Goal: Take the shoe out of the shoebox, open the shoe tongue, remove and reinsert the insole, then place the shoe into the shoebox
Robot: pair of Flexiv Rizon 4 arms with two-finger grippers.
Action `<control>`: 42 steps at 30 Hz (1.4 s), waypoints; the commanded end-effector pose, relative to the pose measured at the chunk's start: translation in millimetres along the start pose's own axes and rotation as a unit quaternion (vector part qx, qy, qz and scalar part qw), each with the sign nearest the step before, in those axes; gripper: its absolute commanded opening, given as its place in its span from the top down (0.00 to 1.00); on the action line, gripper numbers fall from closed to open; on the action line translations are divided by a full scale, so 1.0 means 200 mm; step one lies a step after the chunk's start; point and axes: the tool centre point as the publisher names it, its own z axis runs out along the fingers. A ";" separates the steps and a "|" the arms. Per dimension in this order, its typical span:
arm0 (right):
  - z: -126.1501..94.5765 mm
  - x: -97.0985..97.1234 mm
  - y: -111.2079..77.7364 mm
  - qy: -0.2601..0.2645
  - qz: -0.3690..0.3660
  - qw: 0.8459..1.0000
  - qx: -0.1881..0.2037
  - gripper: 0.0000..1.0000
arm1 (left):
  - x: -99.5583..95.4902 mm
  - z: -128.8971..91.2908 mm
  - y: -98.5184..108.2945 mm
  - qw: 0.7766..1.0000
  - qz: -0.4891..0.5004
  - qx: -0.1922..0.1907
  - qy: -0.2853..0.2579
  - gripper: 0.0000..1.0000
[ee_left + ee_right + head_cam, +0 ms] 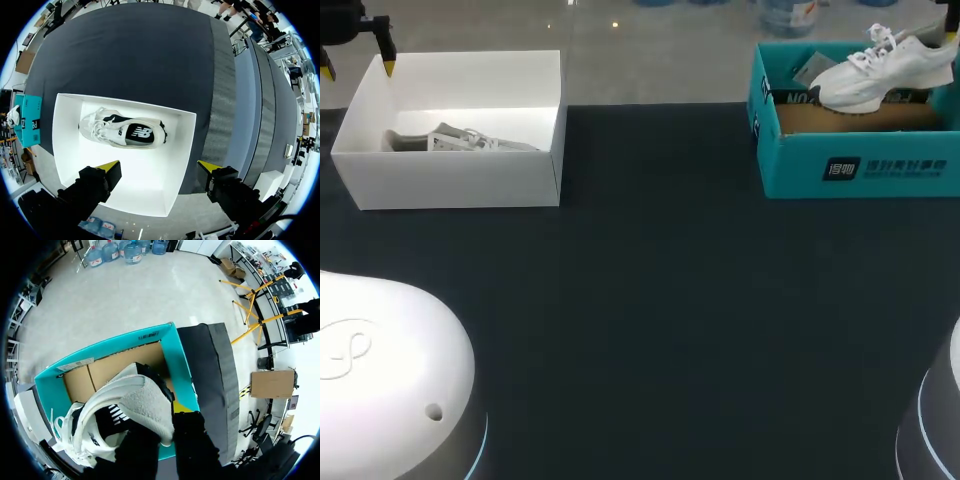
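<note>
Gripping the white lace-up sneaker (880, 68) by its heel, the right gripper (162, 422) holds it tilted over the open teal cardboard shoebox (860, 165). The left gripper (160, 167) hangs, fingers spread wide, over a white open box (150, 185) containing a second white sneaker (125, 132).

Dark matte table (660, 300)

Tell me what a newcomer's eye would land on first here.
The bright teal shoebox at the far right of the table stands out most, with a white shoe tilted above it, its heel held in the right pincer. At the far left stands a white box with a second shoe standing upright inside. The left pincer hangs open above it.
</note>
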 end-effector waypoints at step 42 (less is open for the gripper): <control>-0.49 0.03 -0.07 0.008 -0.029 0.999 -0.017 1.00 | 0.00 0.00 0.00 1.000 0.000 -0.001 0.000 0.00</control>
